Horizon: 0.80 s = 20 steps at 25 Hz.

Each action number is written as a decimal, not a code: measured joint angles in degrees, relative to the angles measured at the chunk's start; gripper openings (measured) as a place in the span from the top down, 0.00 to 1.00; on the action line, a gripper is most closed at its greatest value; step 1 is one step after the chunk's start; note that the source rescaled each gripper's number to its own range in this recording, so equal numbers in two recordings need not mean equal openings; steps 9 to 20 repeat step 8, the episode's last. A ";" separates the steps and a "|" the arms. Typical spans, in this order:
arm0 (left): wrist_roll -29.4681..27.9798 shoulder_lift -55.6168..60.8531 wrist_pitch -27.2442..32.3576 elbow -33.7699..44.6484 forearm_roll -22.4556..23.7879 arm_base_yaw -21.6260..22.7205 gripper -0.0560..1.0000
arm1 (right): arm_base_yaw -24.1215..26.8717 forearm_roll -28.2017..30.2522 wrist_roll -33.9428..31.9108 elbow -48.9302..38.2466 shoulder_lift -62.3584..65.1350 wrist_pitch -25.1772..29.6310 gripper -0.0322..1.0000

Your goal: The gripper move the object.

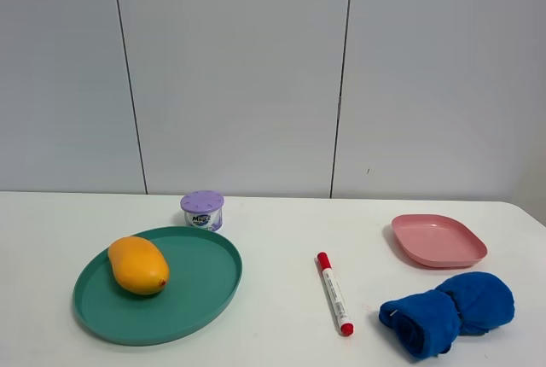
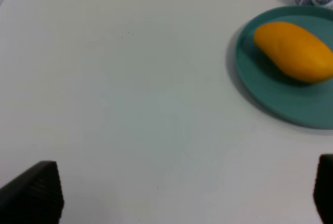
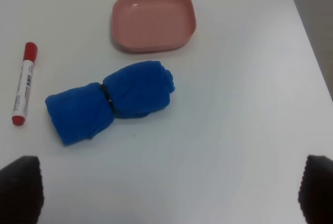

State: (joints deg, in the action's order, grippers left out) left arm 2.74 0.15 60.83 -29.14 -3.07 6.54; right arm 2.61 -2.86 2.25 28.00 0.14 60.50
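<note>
The orange-yellow mango (image 1: 138, 265) lies on the left part of a round teal plate (image 1: 205, 286) at the table's left. It also shows in the left wrist view (image 2: 294, 51), on the same plate (image 2: 291, 101). My left gripper (image 2: 187, 190) is open and empty, well away from the mango, over bare table. My right gripper (image 3: 169, 190) is open and empty, hovering short of the blue rolled cloth (image 3: 112, 101). Neither arm shows in the exterior high view.
A small purple-lidded can (image 1: 202, 210) stands just behind the teal plate. A red-capped white marker (image 1: 334, 292) lies mid-table. A pink square plate (image 1: 438, 240) sits at the right, with the blue cloth (image 1: 450, 311) in front of it.
</note>
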 joint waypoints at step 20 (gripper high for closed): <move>0.00 0.00 0.00 0.00 0.00 0.00 0.00 | 0.00 0.00 0.00 0.00 0.00 0.00 0.00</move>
